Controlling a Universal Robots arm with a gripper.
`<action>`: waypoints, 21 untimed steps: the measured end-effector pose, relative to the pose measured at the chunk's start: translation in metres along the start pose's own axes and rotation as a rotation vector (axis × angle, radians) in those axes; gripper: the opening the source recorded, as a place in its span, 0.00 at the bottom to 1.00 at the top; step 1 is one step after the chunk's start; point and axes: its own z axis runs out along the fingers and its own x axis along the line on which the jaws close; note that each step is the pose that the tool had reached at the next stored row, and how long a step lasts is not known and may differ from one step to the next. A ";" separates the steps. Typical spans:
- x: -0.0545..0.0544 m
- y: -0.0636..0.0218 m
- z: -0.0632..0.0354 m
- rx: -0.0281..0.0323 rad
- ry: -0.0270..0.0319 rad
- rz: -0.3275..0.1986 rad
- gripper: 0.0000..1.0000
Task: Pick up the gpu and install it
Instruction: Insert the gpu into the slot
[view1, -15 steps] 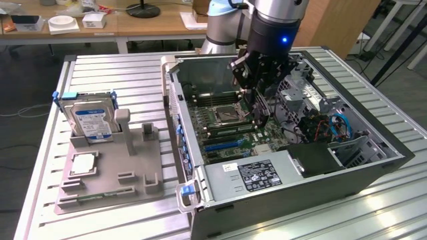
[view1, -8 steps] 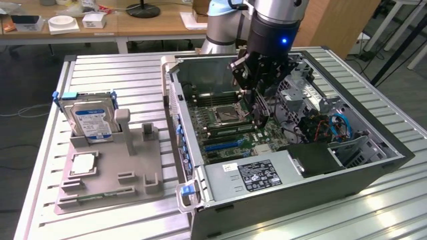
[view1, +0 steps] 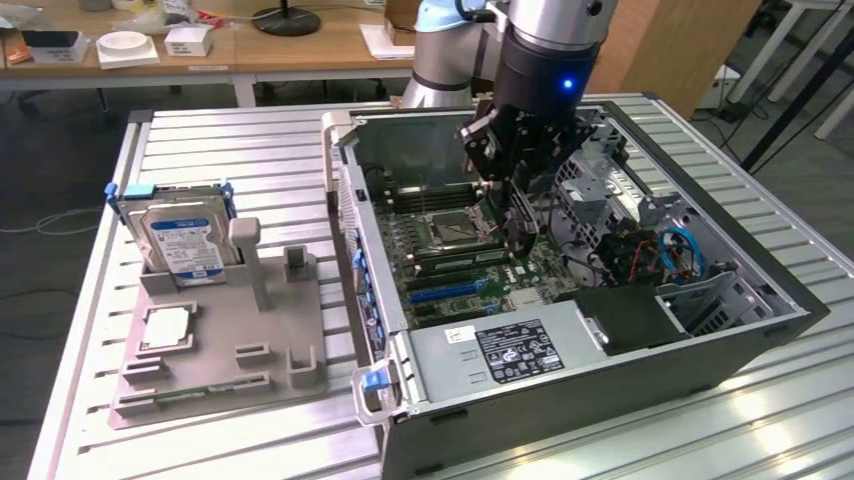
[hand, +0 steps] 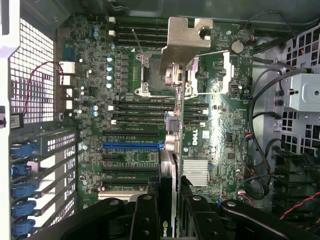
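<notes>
On the surface (view1: 227, 150) lies the open case (view1: 747, 335), its motherboard (view1: 447, 275) facing up. The claw (view1: 518, 185) hangs over the motherboard's middle, clamped on the gpu (view1: 525, 232). The card stands edge-on above the board, with its metal bracket (hand: 187, 40) at the end away from the claw. It looks light, stiff and fragile, so gripping its flat faces near one edge, clear of components, seems safest.
</notes>
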 end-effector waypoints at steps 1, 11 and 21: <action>0.000 0.0000 0.0002 0.0000 -0.0001 0.000 0.26; 0.000 0.0000 0.0029 0.0000 -0.0003 0.000 0.26; 0.000 -0.0001 0.0056 0.0000 -0.0002 0.000 0.26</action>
